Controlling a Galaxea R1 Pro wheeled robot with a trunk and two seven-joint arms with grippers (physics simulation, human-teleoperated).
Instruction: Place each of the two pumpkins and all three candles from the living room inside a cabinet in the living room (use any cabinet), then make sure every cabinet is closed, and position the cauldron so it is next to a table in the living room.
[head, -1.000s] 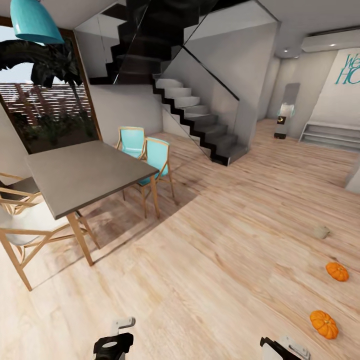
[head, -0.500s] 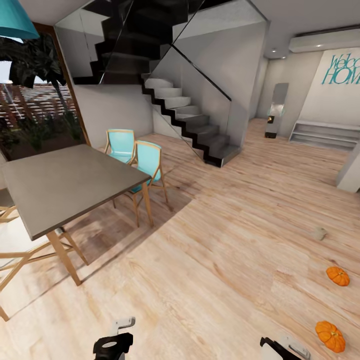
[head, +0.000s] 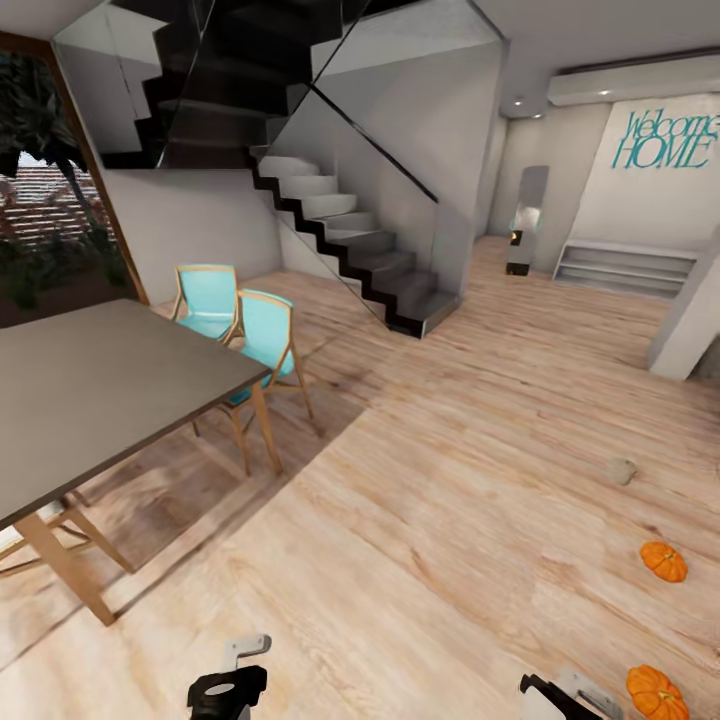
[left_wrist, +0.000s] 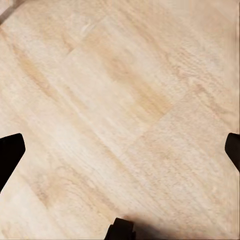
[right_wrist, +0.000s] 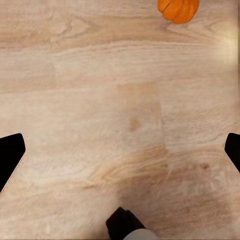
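Two orange ribbed pumpkins lie on the wooden floor at the right, one (head: 663, 561) farther off and one (head: 656, 692) near the picture's bottom edge. The nearer pumpkin (right_wrist: 178, 9) also sits at the edge of the right wrist view, well ahead of my right gripper (right_wrist: 120, 150). A small beige object (head: 620, 470), possibly a candle, lies beyond them. My left gripper (left_wrist: 120, 150) hangs open over bare floor. Both the left gripper (head: 235, 668) and the right gripper (head: 568, 697) show low in the head view. The cabinet, cauldron and living-room table are out of view.
A grey-topped dining table (head: 90, 390) with wooden legs and two turquoise chairs (head: 255, 335) stands at the left. A dark staircase (head: 350, 240) rises at the back. A white wall corner (head: 690, 320) juts in at the right. Open wooden floor (head: 430, 520) stretches ahead.
The whole head view has swung to the right, so the dining table, stairs and pumpkins have slid left and down in the picture. Both grippers hold the same pose.
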